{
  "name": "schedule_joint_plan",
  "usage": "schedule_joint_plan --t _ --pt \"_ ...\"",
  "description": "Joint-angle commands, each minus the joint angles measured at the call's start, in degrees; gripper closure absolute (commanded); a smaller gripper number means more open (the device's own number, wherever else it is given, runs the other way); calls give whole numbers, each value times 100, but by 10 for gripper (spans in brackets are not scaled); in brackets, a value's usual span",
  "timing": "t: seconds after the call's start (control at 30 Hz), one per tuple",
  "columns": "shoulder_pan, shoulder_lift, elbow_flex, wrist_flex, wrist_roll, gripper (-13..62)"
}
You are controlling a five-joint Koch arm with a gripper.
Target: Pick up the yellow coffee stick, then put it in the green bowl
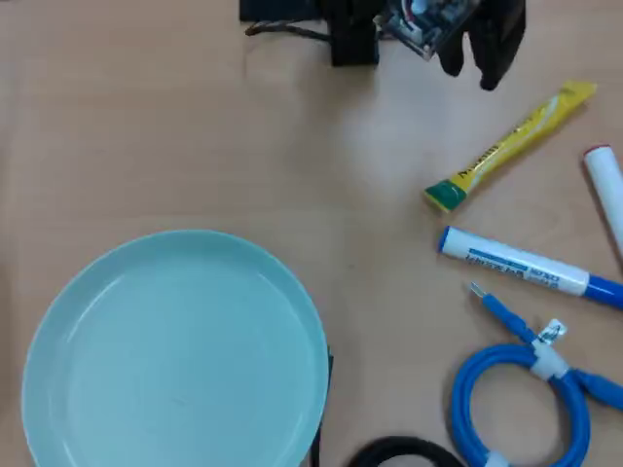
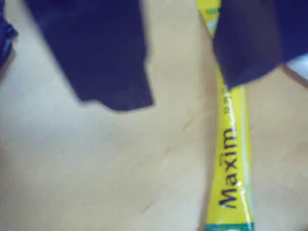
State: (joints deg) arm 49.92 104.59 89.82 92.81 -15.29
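- We see the yellow coffee stick [image 1: 510, 146] lying flat on the table [image 1: 195, 126], at the right side of the overhead view, with its green end pointing down and left.
- In the wrist view our jaws are partly open, with bare table between them.
- The stick [image 2: 232, 159] is not in that gap. It runs under the right-hand jaw and pokes out below it.
- Nothing is held.
- The green bowl [image 1: 68, 321] sits at the lower left of the overhead view, well apart from the stick.
- A white-and-blue marker [image 1: 531, 266] lies just below the stick, and a blue cable [image 1: 526, 389] coils below that.
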Motion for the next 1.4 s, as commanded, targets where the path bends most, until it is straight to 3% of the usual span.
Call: schedule_joint_plan --t 0.0,0.97,1.37 --pt "-149 26 -167 -220 229 364" --pt "-870 26 2259 -4069 1714 330" --pt "-1116 -404 1951 -4386 1749 269"
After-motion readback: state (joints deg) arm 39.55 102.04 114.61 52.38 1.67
